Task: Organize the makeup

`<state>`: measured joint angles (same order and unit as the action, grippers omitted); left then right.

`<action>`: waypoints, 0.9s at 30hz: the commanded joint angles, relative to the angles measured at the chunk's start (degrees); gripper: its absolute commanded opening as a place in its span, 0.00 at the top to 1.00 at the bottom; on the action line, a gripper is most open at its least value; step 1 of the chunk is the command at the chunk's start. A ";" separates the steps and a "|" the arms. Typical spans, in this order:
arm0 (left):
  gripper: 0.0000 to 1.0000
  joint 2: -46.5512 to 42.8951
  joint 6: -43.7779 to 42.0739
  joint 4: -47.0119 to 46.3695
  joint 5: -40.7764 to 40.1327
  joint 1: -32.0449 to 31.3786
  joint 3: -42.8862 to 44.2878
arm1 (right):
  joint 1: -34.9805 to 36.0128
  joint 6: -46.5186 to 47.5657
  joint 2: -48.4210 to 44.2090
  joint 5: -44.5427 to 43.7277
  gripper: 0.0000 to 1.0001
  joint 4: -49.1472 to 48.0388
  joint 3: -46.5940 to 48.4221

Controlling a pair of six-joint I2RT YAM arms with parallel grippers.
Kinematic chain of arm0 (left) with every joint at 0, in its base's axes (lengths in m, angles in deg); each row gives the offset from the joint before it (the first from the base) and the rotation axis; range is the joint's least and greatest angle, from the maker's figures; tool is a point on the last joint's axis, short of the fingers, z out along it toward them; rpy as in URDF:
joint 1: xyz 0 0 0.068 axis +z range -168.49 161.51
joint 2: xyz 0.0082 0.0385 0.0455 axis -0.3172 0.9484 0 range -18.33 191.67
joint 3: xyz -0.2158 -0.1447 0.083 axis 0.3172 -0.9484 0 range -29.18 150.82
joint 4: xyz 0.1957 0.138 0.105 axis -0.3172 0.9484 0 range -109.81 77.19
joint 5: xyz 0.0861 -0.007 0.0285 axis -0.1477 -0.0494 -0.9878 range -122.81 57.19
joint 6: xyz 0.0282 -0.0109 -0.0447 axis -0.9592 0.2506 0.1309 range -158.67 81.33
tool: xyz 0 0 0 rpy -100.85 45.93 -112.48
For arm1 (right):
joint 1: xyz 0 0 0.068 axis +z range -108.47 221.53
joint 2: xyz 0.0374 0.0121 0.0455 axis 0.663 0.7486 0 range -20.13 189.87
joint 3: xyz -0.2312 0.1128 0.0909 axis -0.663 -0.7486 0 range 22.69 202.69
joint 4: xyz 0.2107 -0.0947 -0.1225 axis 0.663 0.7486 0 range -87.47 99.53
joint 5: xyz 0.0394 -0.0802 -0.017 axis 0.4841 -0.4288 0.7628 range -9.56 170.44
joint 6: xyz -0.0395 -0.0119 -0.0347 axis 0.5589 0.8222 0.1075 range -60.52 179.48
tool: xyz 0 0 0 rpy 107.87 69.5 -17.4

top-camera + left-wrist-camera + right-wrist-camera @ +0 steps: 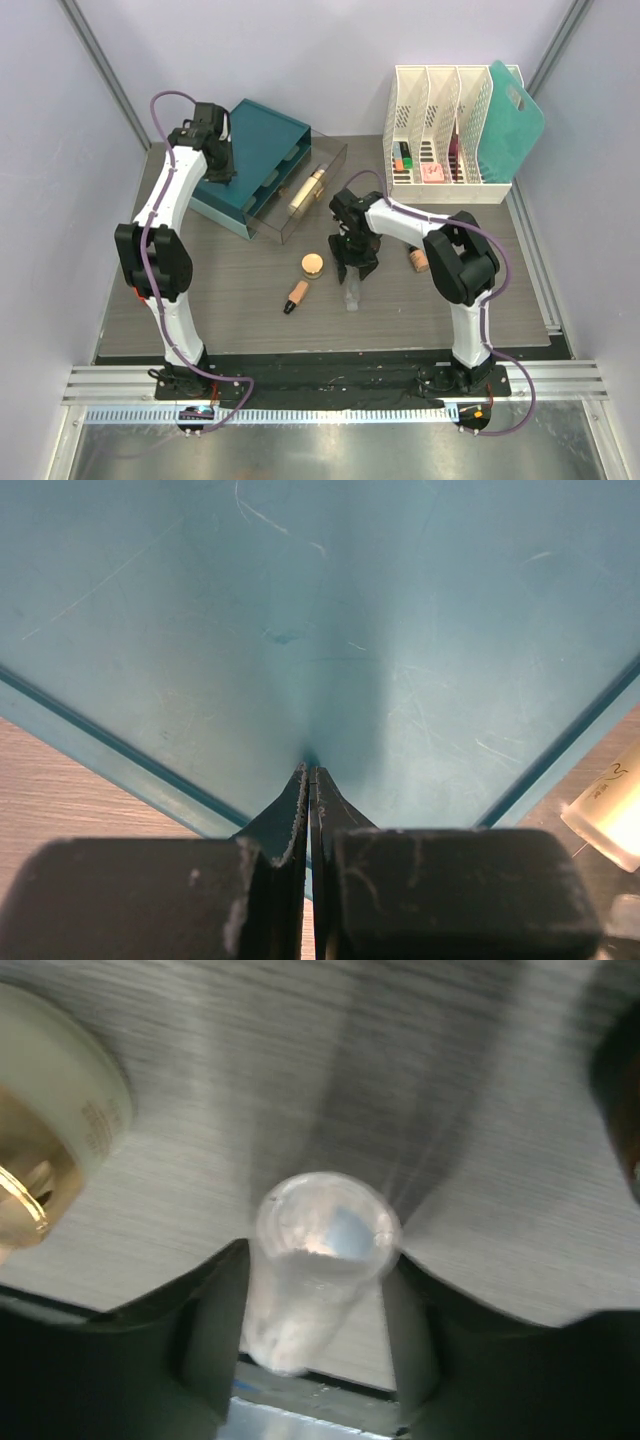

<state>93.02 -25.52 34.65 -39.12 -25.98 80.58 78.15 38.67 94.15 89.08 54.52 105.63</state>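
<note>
A clear bottle [351, 297] lies on the table's middle. My right gripper [355, 268] points down over it. In the right wrist view the clear bottle [320, 1260] sits between the open fingers of the right gripper [320, 1250], nearly filling the gap, and the frame is blurred. A peach round compact [313, 264] and a tan tube with a black cap [296, 296] lie to its left. A brown jar [417, 259] lies to its right. My left gripper [222, 170] is shut and empty, its tips [310, 772] resting against the teal drawer box [300, 630].
The teal drawer box [265, 140] stands at the back left. Its clear drawer [318, 208] is pulled out, with a beige bottle [308, 190] inside. A white slotted rack [445, 130] at the back right holds small items. The compact's edge [50, 1120] shows left of the right gripper.
</note>
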 commanded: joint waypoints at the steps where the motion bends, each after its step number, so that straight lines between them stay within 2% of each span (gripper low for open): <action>1: 1.00 -0.61 0.39 2.85 1.21 0.10 -1.82 | 0.47 1.22 1.73 0.15 0.69 -1.80 0.03; 4: 1.00 -0.78 0.21 2.76 0.86 0.10 -1.74 | 0.47 1.13 1.04 -0.91 0.99 -1.63 0.03; 10: 1.00 -0.96 -0.05 2.85 0.59 0.10 -1.65 | 0.38 2.27 -4.31 -3.02 0.99 2.23 2.58; 16: 1.00 -0.96 -0.23 2.94 0.51 0.10 -1.74 | -0.23 4.03 -8.81 -1.26 0.99 3.38 11.09; 23: 1.00 -0.35 -0.14 2.85 1.38 0.10 -2.26 | -2.96 3.25 -7.14 6.99 0.99 -1.35 25.15; 27: 1.00 -0.17 0.21 2.50 2.08 0.10 -2.27 | -4.98 -0.52 -4.33 16.81 0.99 -7.15 29.47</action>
<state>92.71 -25.50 34.17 -38.99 -25.98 79.99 74.83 41.51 89.21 94.96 53.49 130.17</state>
